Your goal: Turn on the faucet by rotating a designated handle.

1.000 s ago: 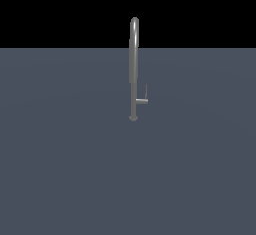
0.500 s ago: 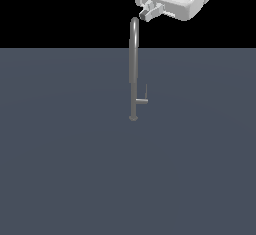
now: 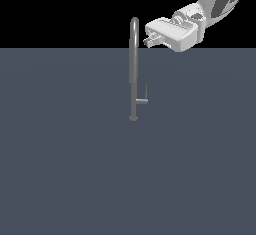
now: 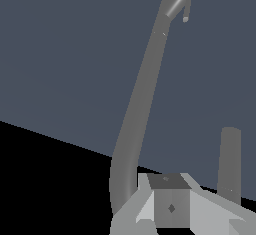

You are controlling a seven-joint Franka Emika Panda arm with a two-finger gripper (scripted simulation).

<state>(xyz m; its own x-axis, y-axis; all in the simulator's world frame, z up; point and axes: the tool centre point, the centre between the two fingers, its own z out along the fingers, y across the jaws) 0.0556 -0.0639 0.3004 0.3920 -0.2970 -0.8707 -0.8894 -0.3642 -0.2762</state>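
A flat, matte slate-blue surface [image 3: 65, 169] fills the lower part of the exterior view and runs back to a straight horizontal edge. Beyond that edge there is only plain black [image 3: 60, 9], with no walls, windows or furniture visible. The lighting is even and soft, without strong shadows. In the wrist view the same blue-grey plane meets the black along a slanted line.

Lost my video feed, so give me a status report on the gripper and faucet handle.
White gripper up beside the arched top of the tall grey metal faucet, holding nothing. Small L-shaped grey handle low on the pipe, untouched. Nothing in the way.
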